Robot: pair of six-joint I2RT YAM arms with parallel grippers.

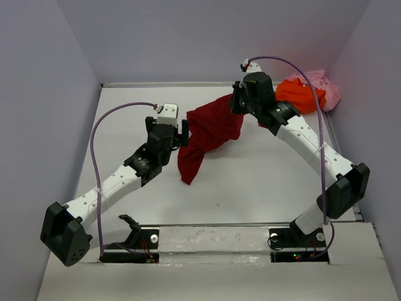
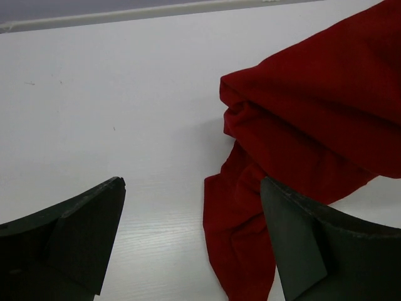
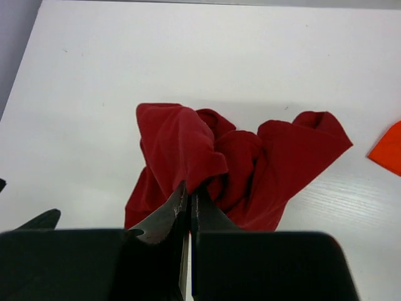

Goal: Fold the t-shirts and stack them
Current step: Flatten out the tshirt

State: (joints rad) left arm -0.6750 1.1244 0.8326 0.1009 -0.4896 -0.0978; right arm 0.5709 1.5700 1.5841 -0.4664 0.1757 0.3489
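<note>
The dark red t-shirt (image 1: 207, 135) hangs bunched over the middle of the table, its lower end trailing on the surface. My right gripper (image 1: 237, 100) is shut on its upper right edge and holds it up; in the right wrist view the jaws (image 3: 190, 191) pinch a fold of the red cloth (image 3: 188, 147). My left gripper (image 1: 183, 132) is open just left of the shirt, with the red cloth (image 2: 301, 125) near its right finger (image 2: 301, 238). The bright orange t-shirt (image 1: 302, 94) and the pale pink t-shirt (image 1: 322, 84) lie crumpled at the far right corner.
Grey walls enclose the white table (image 1: 250, 182) on three sides. A purple cable loops from each arm. An orange corner (image 3: 388, 150) shows at the right edge of the right wrist view.
</note>
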